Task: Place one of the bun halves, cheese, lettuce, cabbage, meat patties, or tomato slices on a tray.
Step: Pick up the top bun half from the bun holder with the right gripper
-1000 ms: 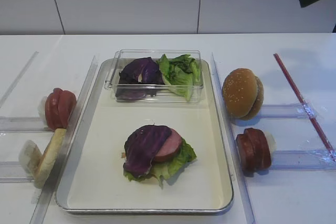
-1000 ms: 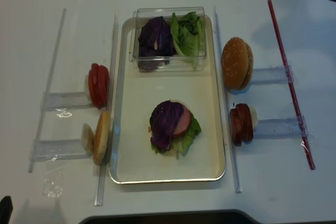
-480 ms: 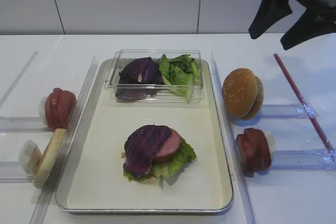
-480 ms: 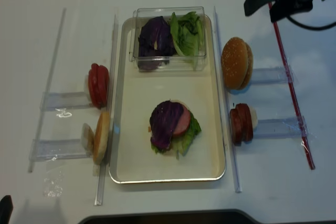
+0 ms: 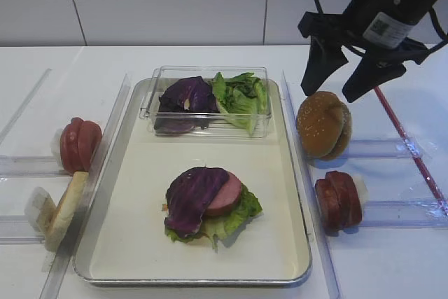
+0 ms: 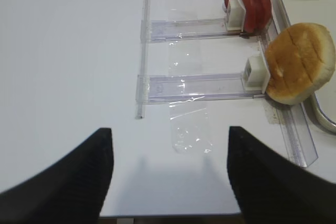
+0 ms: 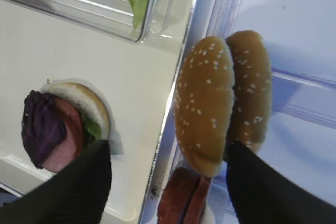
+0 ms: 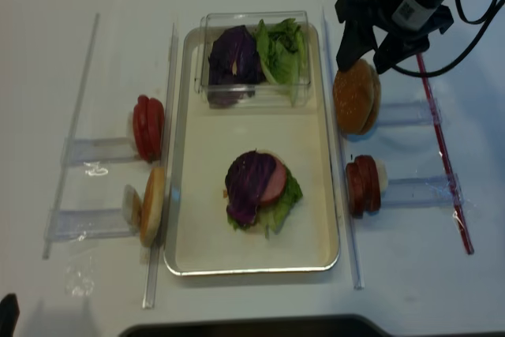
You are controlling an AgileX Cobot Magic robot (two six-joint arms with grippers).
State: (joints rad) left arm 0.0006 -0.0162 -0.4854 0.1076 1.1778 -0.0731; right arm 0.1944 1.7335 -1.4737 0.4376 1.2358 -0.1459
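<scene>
The right hand (image 5: 334, 90) hangs in the upper right of the overhead frame, its two dark fingers (image 7: 86, 187) spread wide and holding nothing, poised directly above the sesame bun tops (image 5: 321, 124). The wrist view looks straight down between those fingers: the two domed halves (image 7: 205, 103) stand on edge, leaning together on a clear plastic rail (image 5: 378, 148), so a hand coming from above can straddle one of them.

Right of centre, just outside the tray (image 5: 126, 243) edge and below the buns, the dark meat patties (image 5: 337, 199) also stand upright on a second rail. At the left of the frame the tomato slices (image 5: 77, 145) and a pale flat bun half (image 5: 64, 209) are racked the same way.

In the middle of the tray a part-built burger (image 5: 208, 204) already sits: a purple cabbage leaf and a slice of meat over lettuce on a pale base. A clear box (image 5: 210, 99) at the tray's top edge holds spare cabbage (image 5: 185, 99) and lettuce (image 5: 241, 96).

The left hand (image 6: 168, 182) is parked well above bare counter (image 6: 68, 51) at the left, fingers apart and empty, well away from the work.

Judging by the stack, the seeded top is the likely next piece to close it.
</scene>
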